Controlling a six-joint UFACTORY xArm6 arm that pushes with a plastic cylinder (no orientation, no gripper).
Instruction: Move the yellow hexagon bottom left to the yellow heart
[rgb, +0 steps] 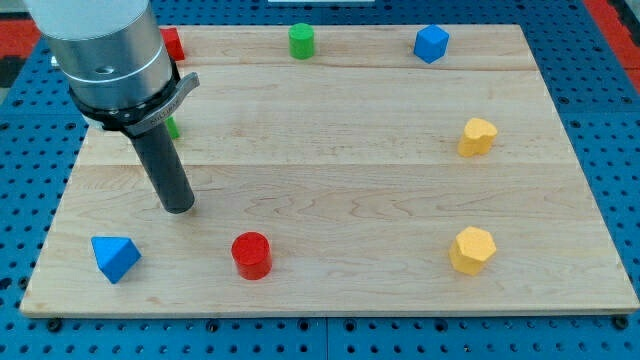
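Board: you had a pale wooden board (330, 150) under everything.
Arm: my tip (179, 209) sat bare at the view's left, touching nothing, well apart from both yellow blocks.
Hexagon: your yellow hexagon block (472, 250) lay at the view's lower right, below the yellow heart block (478, 136).
Approach: you would best come round its right side and nudge left.

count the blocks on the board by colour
red: 2, a cylinder and one partly hidden behind the arm
green: 2, a cylinder and one mostly hidden
blue: 2
yellow: 2, heart and hexagon
total: 8
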